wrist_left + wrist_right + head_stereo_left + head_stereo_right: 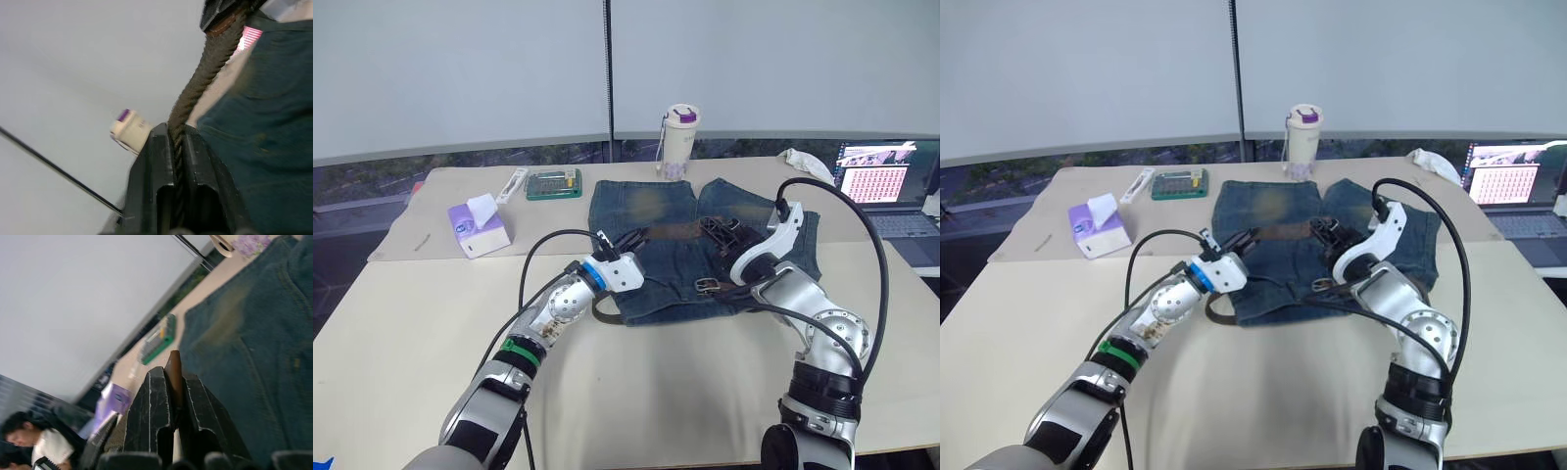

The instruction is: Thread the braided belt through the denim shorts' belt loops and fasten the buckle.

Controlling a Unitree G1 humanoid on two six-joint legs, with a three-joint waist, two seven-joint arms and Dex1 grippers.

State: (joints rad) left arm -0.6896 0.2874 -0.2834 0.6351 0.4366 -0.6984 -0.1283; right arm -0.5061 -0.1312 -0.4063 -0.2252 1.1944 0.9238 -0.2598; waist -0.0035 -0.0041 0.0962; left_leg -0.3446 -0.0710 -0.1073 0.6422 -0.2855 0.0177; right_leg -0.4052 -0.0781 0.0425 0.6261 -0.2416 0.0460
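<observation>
**A:** Start at your pincers. What do they hold?

**B:** Your left gripper (177, 147) is pinched on the braided belt (671, 233), and your right gripper (175, 377) is clamped on its brown end. Both hover over the denim shorts (651, 211).

**A:** And around them?

**B:** You have a beige table (636, 392); the shorts lie flat toward its far edge, with the waistband facing you. A tissue box (478, 227) sits toward the left edge, a tumbler (679, 141) at the far edge, a laptop (886, 186) near the far right corner. Pale wall panels stand behind.

**A:** Anything hard to make out?

**B:** The buckle (707, 286) is small, near the waistband. You cannot tell which belt loops are threaded.

**A:** The belt's line?

**B:** It runs left to right across the shorts, between your grippers.
</observation>
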